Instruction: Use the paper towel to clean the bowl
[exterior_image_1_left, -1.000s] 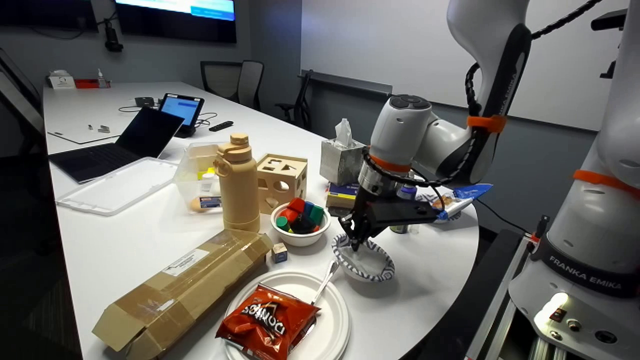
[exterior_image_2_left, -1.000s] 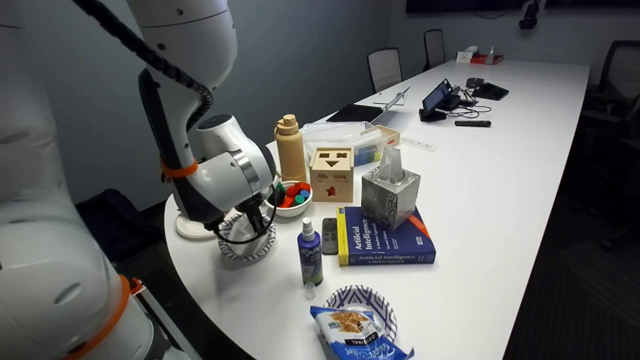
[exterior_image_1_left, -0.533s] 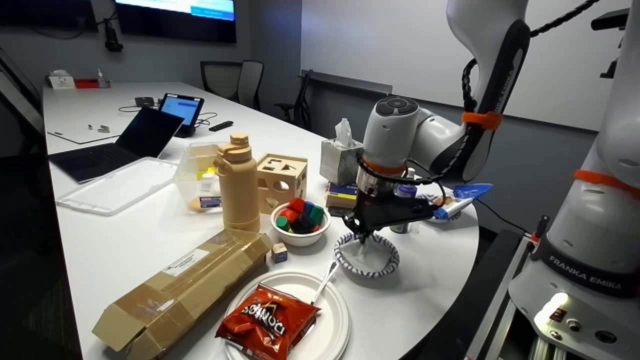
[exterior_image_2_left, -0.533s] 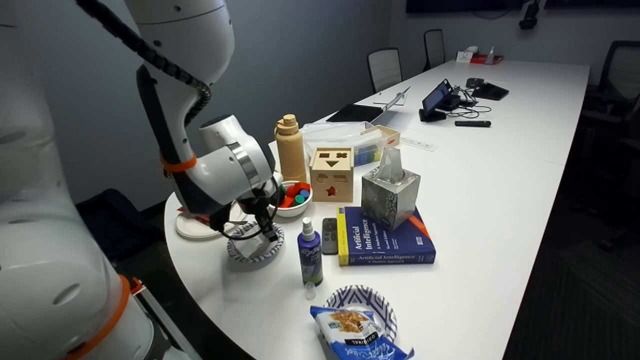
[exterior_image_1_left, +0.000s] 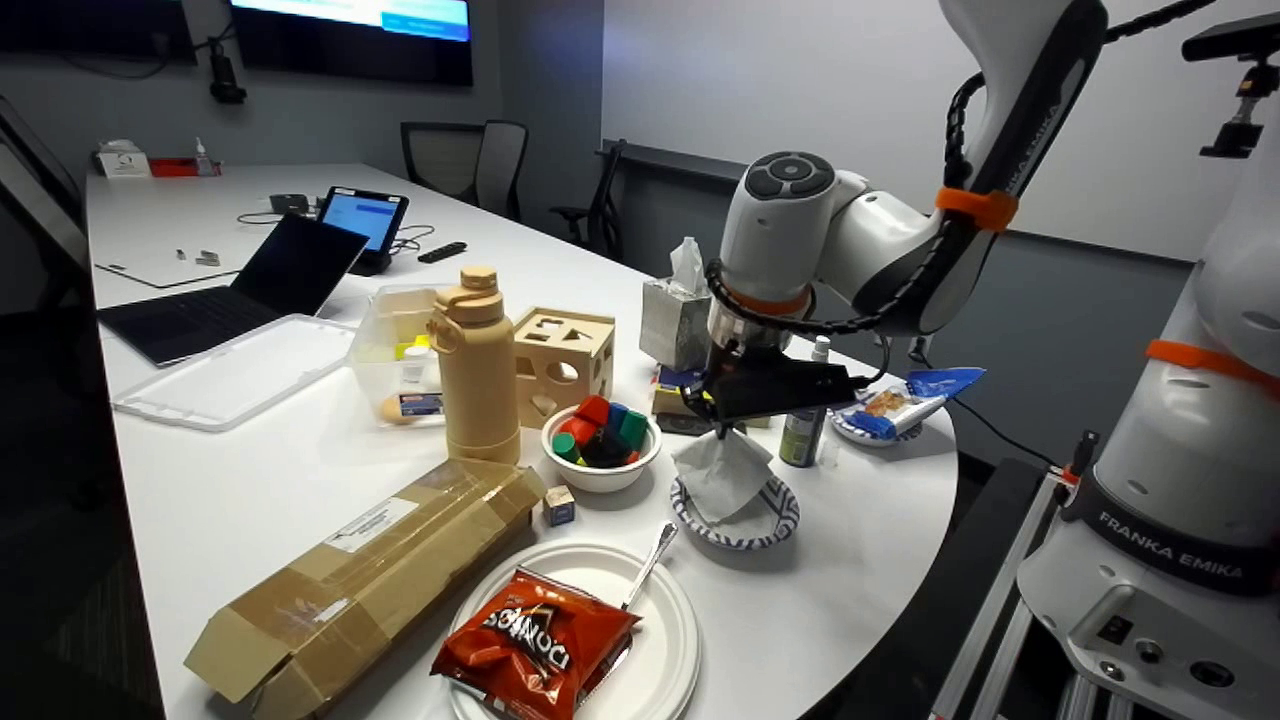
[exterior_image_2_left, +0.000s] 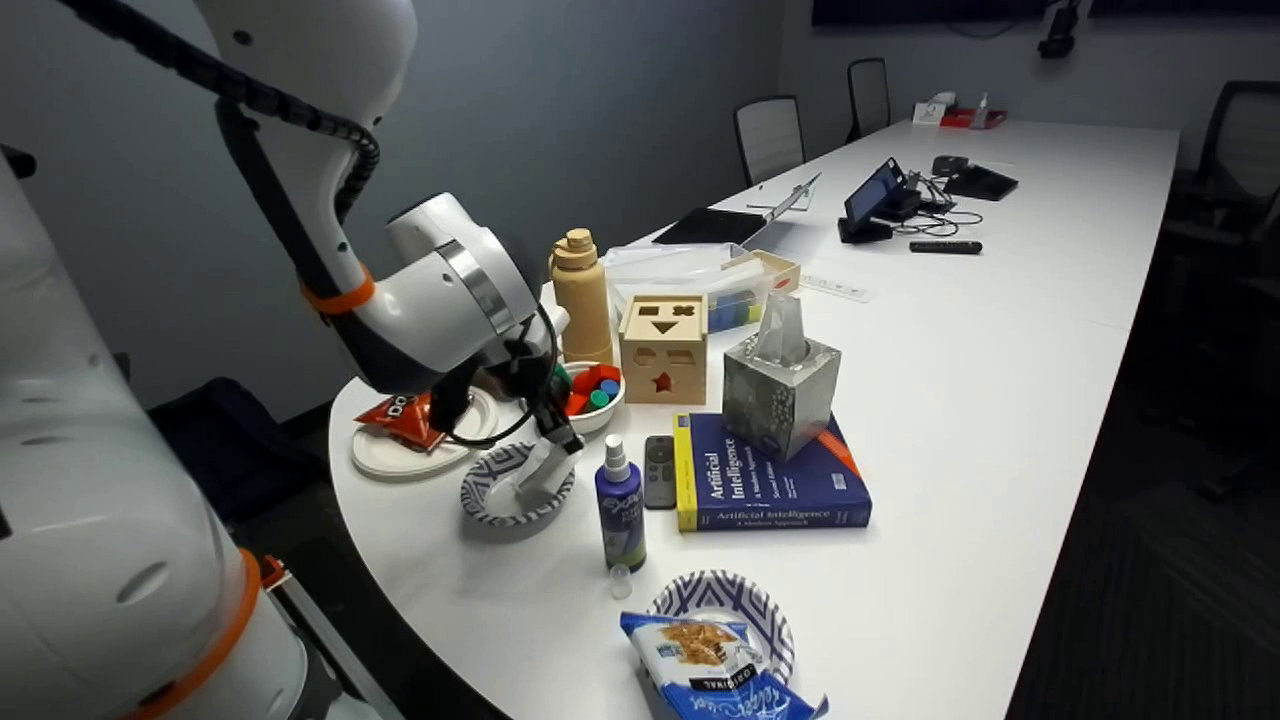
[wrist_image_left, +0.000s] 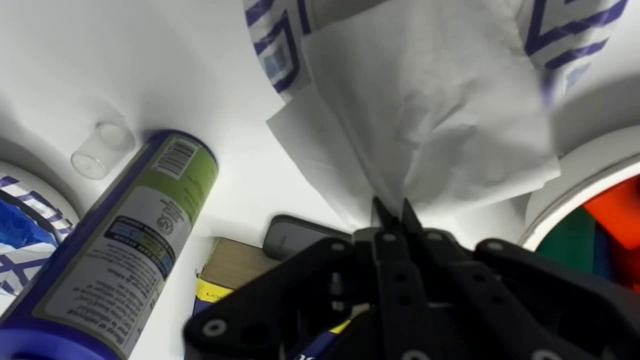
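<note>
The paper towel is a thin white crumpled sheet. My gripper is shut on its upper part, and it hangs down from the fingertips over the bowl. The bowl is white with dark stripes and stands upright on the table. In an exterior view the towel slants into the bowl from its edge; I cannot tell whether its lower end touches the inside. In the wrist view the towel spreads out beyond the closed fingertips and covers much of the bowl.
A spray bottle and a small clear cap stand near the bowl. A bowl of coloured blocks, a plate with a red packet, a remote, books and a tissue box are around.
My gripper has risen from inside the bowl and pulled the towel up, so it now hangs stretched. The bowl has shifted slightly toward the spray bottle.
</note>
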